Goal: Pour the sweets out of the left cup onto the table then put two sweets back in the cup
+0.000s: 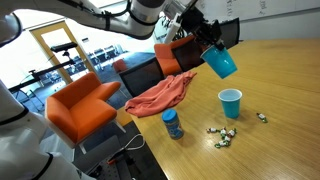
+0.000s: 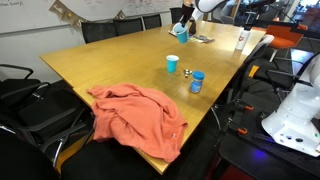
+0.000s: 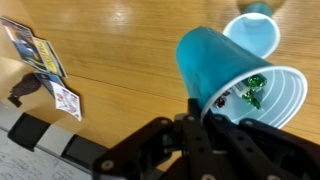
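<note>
Table (image 1: 285, 70) below; pincer partly masks held cup.

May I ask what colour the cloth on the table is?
The cloth is salmon pink, clearest in an exterior view.

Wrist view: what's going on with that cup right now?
The claw grips the darker blue cup and holds it tipped in the air above the table. Loose sweets lie scattered on the wood near the lighter cup, which stands upright. In the wrist view, a few candies show at the tipped cup's mouth, but it faces up, so nothing is pouring out.
</note>
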`<state>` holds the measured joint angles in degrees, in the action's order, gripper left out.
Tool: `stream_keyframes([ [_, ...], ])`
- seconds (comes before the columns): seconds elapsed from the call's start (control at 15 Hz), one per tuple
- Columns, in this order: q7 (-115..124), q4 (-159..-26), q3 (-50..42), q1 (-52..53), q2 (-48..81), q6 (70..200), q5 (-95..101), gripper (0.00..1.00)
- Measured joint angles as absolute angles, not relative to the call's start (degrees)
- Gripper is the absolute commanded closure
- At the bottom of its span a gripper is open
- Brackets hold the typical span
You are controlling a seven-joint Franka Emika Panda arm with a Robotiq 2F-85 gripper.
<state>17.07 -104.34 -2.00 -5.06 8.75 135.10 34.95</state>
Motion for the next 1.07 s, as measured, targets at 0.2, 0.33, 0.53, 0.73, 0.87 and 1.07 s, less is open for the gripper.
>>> stream_keyframes([
  [0.2,14.0,-107.2,-0.2,-2.2,7.6,139.9,25.3,0.99],
  [0.33,11.0,-109.6,1.1,-0.7,7.6,144.1,18.6,0.99],
  [0.53,2.7,-114.1,3.8,0.5,7.8,150.4,5.9,0.99],
  [0.73,-10.6,-117.1,10.4,-2.3,8.6,153.3,-9.6,0.99],
  [0.87,-20.0,-117.3,15.1,-5.2,9.9,153.3,-19.6,0.99],
  [1.07,-29.7,-117.3,14.6,-5.5,11.8,153.3,-27.2,0.99],
])
